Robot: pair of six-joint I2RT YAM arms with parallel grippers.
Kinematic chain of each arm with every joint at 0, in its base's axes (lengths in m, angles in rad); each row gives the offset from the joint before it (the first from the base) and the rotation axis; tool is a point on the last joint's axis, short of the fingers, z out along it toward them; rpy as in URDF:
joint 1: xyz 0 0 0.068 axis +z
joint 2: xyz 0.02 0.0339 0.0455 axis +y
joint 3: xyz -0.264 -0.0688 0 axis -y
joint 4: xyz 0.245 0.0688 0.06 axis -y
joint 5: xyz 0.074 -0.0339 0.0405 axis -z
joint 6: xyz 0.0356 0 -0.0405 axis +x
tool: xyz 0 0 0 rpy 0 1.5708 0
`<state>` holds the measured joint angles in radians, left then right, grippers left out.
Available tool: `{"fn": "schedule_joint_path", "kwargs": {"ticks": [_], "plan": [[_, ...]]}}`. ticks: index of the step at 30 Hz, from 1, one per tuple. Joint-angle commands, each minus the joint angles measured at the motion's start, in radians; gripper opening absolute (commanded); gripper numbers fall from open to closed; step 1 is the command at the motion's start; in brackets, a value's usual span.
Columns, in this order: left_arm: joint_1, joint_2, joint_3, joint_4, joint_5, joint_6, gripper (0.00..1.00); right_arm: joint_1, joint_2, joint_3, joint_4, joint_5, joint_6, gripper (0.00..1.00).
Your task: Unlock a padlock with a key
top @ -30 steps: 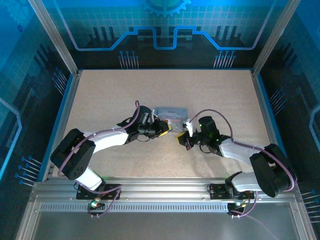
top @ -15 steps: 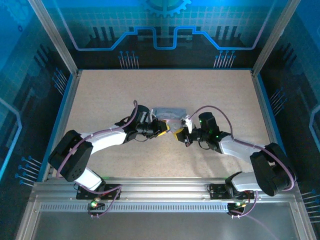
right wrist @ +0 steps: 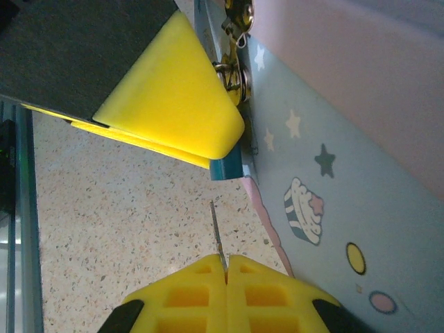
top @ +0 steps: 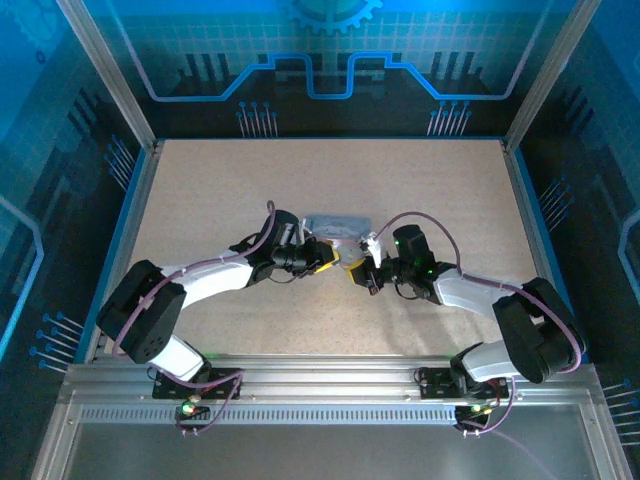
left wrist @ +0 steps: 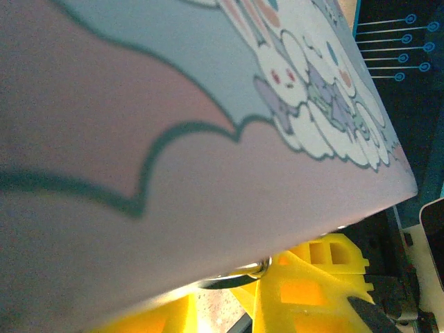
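Right fingers [right wrist: 187, 288] were clenched flat together on the key [right wrist: 216, 232]. Only its thin blade stuck out past the tips of the right gripper [right wrist: 225, 258]. The blade pointed at the padlock [right wrist: 225, 168], tip just short of it, not touching.

Left fingers [right wrist: 173, 90] looked clenched on the padlock. Two yellow layers lay close together, with just a bluish corner of the body poking out at their tips and the rest hidden. From above, the left gripper [top: 328, 263] and the right gripper faced each other nearly tip to tip.

The padlock sat right against the near side of the tin [right wrist: 333, 180], beside the tin's brass-coloured latch [right wrist: 234, 73]. In the left wrist view a thin metal loop [left wrist: 232, 279] showed under the tin's edge, next to yellow fingers. Couldn't tell if that was the shackle.

The tin lay flat around the middle of the worktop [right wrist: 104, 208], well clear of all four edges. Padlock and key were just on its near side, key on the right and padlock on the left. Both arms reached in from the near edge, elbows out toward the left and right edges.
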<state>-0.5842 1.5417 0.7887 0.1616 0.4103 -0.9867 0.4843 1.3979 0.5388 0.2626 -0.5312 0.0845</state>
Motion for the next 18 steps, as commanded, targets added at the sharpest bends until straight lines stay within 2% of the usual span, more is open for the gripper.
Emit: {"fn": "schedule_joint_path", "kwargs": {"ticks": [1, 18], "plan": [[0.005, -0.045, -0.001, 0.065, 0.066, 0.020, 0.16, 0.010, 0.021, 0.024, 0.002, 0.013, -0.011, 0.00], [0.005, -0.046, 0.005, 0.066, 0.096, 0.019, 0.16, 0.011, 0.044, 0.041, 0.042, 0.005, 0.005, 0.00]]}}
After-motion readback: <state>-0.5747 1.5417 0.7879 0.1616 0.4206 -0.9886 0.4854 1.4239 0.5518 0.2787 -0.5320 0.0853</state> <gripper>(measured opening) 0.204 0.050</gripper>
